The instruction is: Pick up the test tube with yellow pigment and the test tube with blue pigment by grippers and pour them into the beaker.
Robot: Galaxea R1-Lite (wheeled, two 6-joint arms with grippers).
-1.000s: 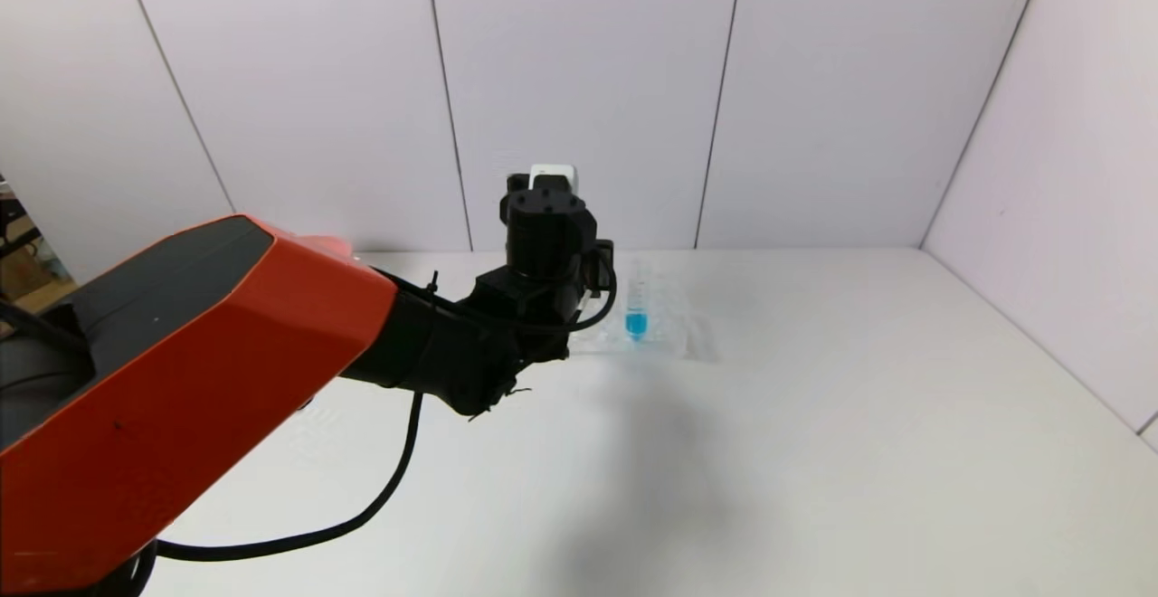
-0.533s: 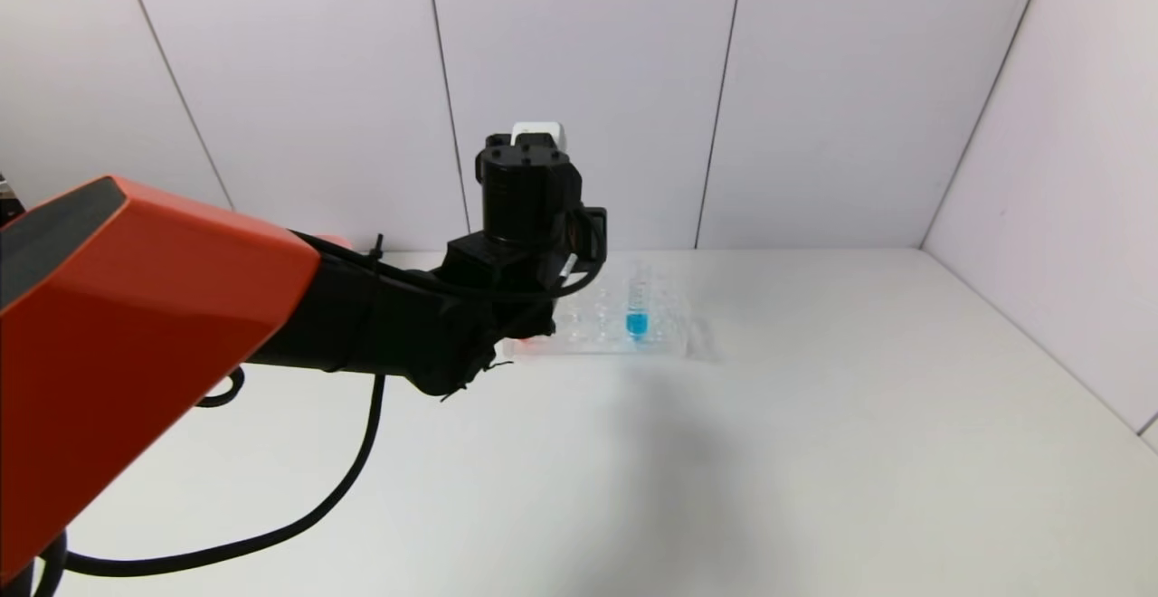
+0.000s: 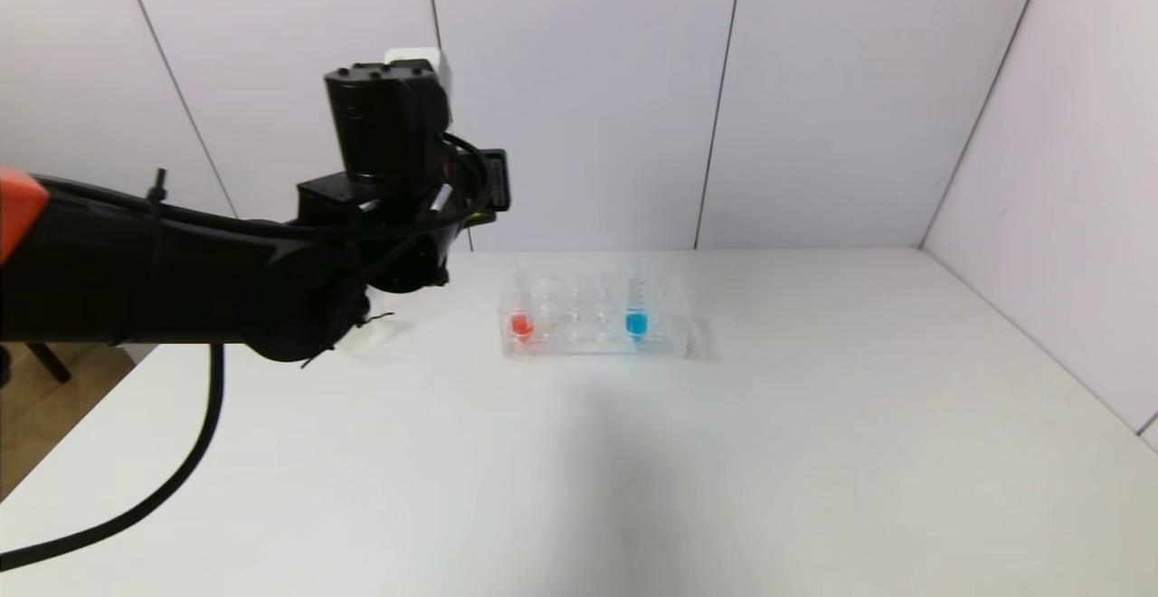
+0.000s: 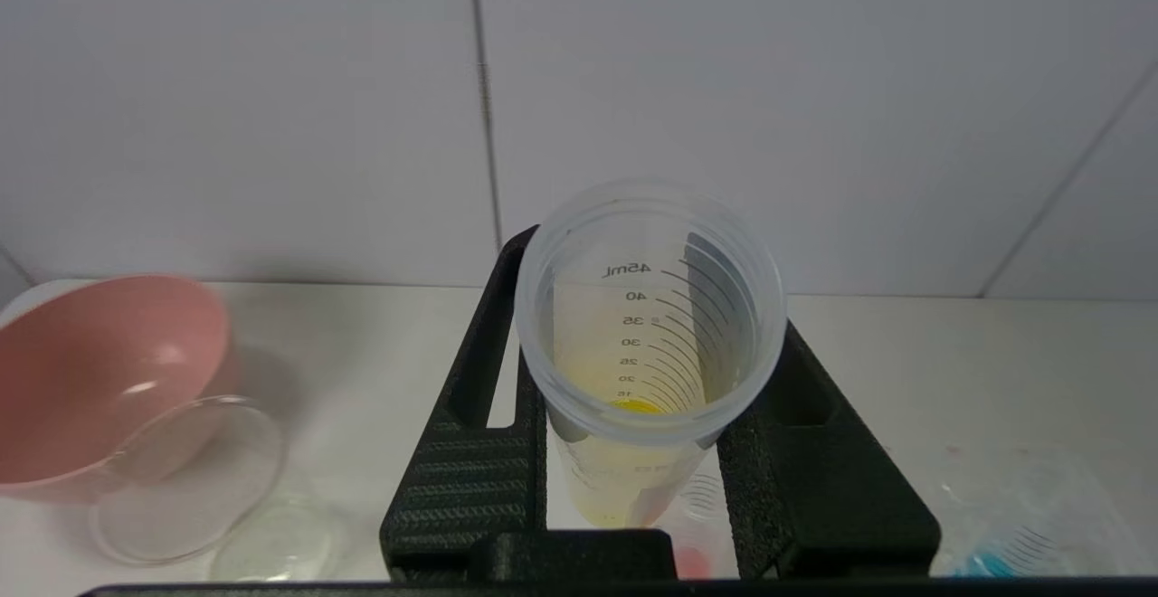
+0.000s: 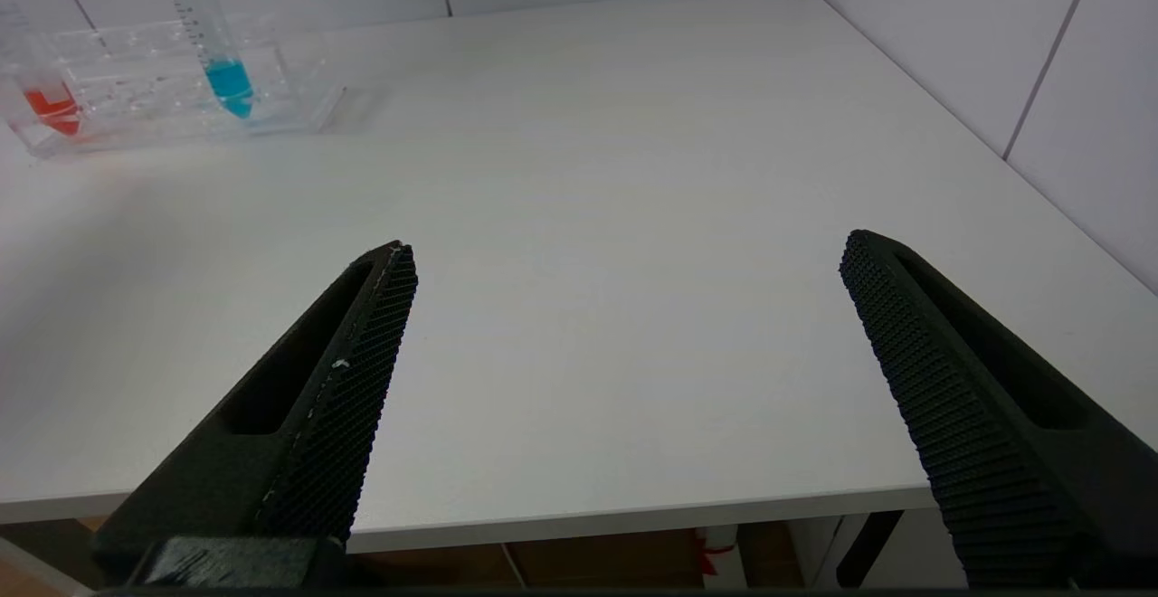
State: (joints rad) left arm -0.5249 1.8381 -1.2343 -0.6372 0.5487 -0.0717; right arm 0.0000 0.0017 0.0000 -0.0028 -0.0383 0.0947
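Observation:
My left gripper (image 4: pixel 647 307) is shut on the test tube with yellow pigment (image 4: pixel 651 344), whose open mouth faces the wrist camera and which has yellow liquid in its tip. In the head view the left gripper (image 3: pixel 389 140) is raised to the left of the clear rack (image 3: pixel 593 344), with its fingers hidden. The test tube with blue pigment (image 3: pixel 637 312) stands in the rack and also shows in the right wrist view (image 5: pixel 226 81). The clear beaker (image 4: pixel 185 479) stands beside the pink bowl (image 4: pixel 99 371), below and to one side of the held tube. My right gripper (image 5: pixel 624 307) is open and empty over the table's near edge.
A red-tipped tube (image 3: pixel 521 318) stands at the rack's left end. Walls close off the white table (image 3: pixel 814 452) at the back and on the right. The left arm hides the bowl in the head view.
My left arm has risen and swung left, away from the rack, carrying the yellow tube. The red-tipped tube and the rack's left end have come into view.

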